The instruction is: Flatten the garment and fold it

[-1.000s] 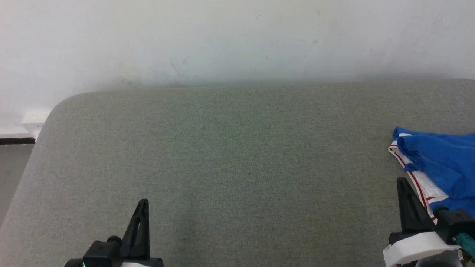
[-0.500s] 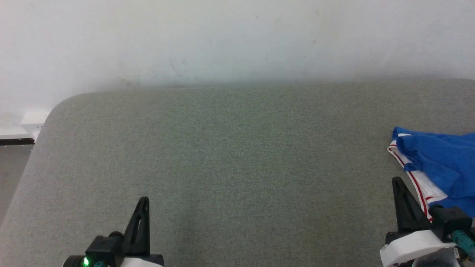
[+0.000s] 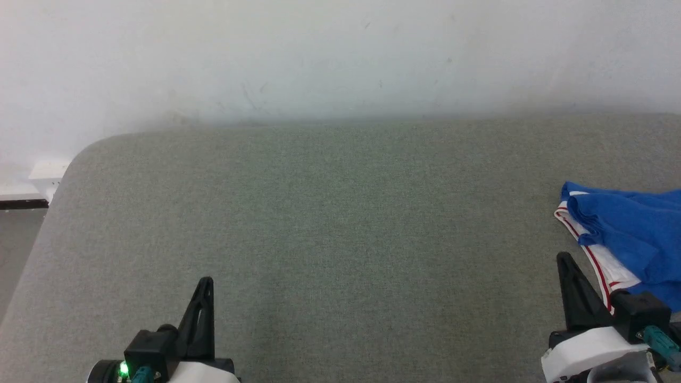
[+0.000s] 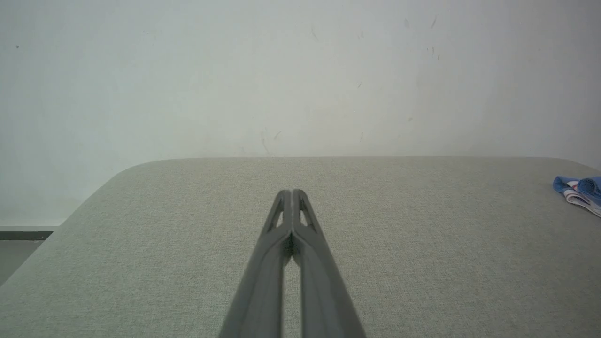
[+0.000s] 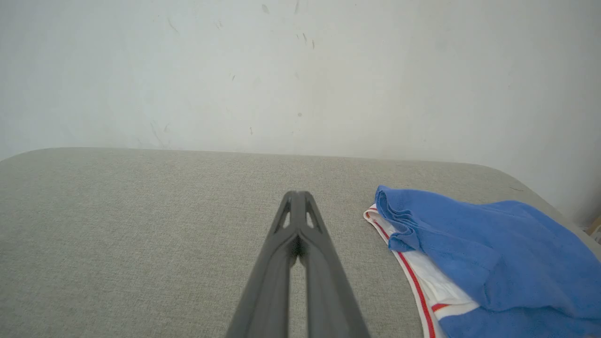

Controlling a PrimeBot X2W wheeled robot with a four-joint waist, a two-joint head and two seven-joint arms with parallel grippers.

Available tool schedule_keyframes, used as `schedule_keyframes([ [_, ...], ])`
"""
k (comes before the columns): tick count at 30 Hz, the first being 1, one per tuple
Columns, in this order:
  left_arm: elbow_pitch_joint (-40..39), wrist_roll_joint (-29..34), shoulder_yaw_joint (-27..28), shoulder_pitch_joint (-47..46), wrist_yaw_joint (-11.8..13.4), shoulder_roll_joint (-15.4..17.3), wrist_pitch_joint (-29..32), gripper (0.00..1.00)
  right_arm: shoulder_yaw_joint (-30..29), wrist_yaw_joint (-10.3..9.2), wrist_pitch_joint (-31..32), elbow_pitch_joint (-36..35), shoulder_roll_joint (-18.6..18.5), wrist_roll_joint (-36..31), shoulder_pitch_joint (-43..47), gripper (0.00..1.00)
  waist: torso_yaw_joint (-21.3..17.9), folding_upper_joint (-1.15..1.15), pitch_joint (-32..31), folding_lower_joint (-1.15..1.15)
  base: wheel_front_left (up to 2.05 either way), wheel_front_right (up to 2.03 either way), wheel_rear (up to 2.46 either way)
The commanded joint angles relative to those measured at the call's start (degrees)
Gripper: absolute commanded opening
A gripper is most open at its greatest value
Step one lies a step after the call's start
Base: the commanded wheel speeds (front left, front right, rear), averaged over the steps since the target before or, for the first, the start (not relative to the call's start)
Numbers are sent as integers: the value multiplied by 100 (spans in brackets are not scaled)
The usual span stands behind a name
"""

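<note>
A white wall [image 3: 319, 53] backs the grey-green fabric tabletop [image 3: 330, 223]. At its right edge the bright blue, white-sleeved jersey garment [image 3: 633, 229] lies loosely layered, seemingly not yet flattened or folded. The left fingers [image 3: 202, 314] and right fingers [image 3: 577, 298], at its front, are pressed together, empty.

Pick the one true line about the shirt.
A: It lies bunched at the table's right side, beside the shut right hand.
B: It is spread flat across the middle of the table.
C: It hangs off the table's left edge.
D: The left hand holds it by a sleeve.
A: the shirt lies crumpled at the right side of the table, just right of the right hand, whose fingers are pressed together.
</note>
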Motion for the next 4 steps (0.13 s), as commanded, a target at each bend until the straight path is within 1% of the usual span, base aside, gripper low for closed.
schedule_keyframes([
  [1, 23, 84, 44, -137, -53, -42, 33, 0, 27, -2, 29, -38, 7, -44, -96, 0, -1, 0, -1, -1, 0, 0, 0],
  [4, 30, 115, 64, -161, -65, -60, 68, 0, 44, -2, 62, -54, 8, -51, -105, 0, -4, 0, -2, -1, 0, 0, 0],
])
